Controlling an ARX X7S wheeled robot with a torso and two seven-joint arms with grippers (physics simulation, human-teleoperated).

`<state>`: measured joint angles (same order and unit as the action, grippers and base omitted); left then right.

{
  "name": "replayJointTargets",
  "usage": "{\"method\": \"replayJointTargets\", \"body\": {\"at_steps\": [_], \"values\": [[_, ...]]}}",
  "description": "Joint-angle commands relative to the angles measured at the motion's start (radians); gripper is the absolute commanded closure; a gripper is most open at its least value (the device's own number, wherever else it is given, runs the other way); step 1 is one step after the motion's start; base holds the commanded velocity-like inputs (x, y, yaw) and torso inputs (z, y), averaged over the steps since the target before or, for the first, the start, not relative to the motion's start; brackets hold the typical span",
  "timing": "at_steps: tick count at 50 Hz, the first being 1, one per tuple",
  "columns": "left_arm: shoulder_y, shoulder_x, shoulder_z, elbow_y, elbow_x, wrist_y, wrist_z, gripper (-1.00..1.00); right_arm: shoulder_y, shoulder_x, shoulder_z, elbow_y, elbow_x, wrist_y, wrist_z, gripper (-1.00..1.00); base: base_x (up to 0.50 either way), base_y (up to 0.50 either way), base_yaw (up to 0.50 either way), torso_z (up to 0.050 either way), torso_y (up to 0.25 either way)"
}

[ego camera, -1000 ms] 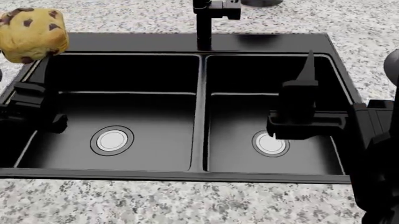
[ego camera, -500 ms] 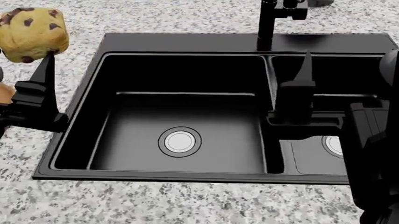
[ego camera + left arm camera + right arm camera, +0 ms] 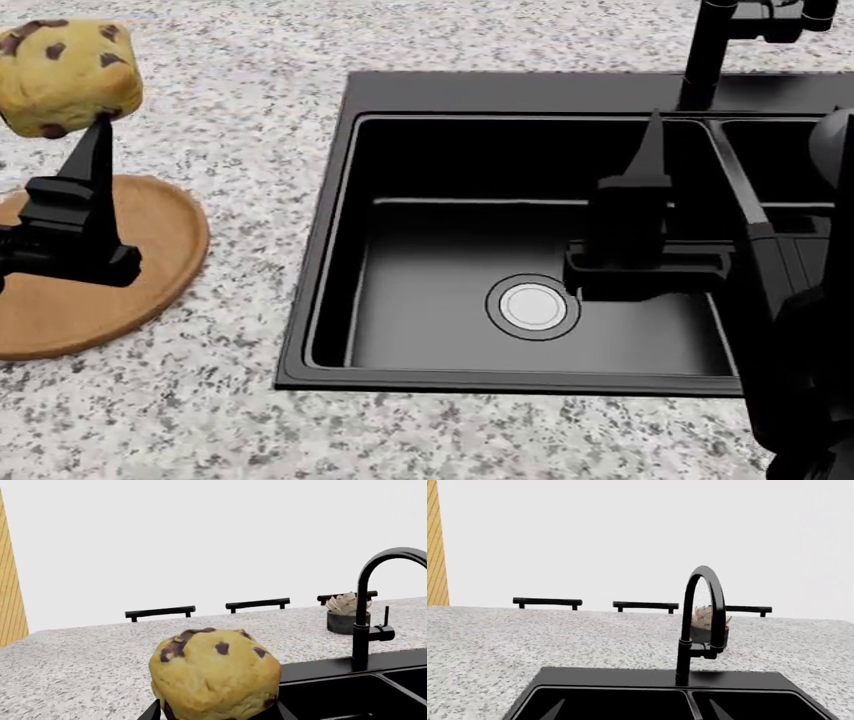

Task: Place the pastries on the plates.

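Note:
A golden muffin with dark chips (image 3: 67, 72) (image 3: 215, 674) is pinched in my left gripper (image 3: 78, 112) (image 3: 217, 713), which is shut on it and holds it up off the counter. Under that arm, at the left of the head view, a round light-brown wooden plate (image 3: 154, 262) lies on the speckled granite, partly hidden by the arm and cut by the frame edge. My right gripper (image 3: 651, 140) (image 3: 635, 711) hangs over the black sink, open, nothing between its fingers.
The black double sink (image 3: 334, 230) with a round drain (image 3: 534, 305) fills the middle and right. A black curved faucet (image 3: 705, 52) (image 3: 700, 625) rises behind it. Near the faucet stands a dark pot with a pale plant (image 3: 345, 614). Chair backs (image 3: 547, 601) show beyond the counter.
The whole view has swung left: the sink slid to the right in the picture and the wooden plate came into sight under my left arm. Both grippers keep their state.

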<state>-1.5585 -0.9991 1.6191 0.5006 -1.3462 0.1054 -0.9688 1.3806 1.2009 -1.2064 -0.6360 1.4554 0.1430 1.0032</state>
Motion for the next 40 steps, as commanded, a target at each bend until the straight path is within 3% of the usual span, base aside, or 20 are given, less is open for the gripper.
{"method": "replayJointTargets", "body": {"at_steps": [1, 40], "values": [[0.0, 0.024, -0.035, -0.012, -0.015, 0.06, 0.028, 1.0, -0.004, -0.016, 0.023, -0.009, -0.016, 0.005, -0.03, -1.0, 0.0, 0.5, 0.0, 0.0, 0.0], [0.029, 0.028, -0.046, -0.003, -0.004, 0.069, 0.011, 1.0, 0.031, -0.014, 0.038, -0.019, -0.016, 0.062, -0.048, -1.0, 0.0, 0.5, 0.0, 0.0, 0.0]]}}
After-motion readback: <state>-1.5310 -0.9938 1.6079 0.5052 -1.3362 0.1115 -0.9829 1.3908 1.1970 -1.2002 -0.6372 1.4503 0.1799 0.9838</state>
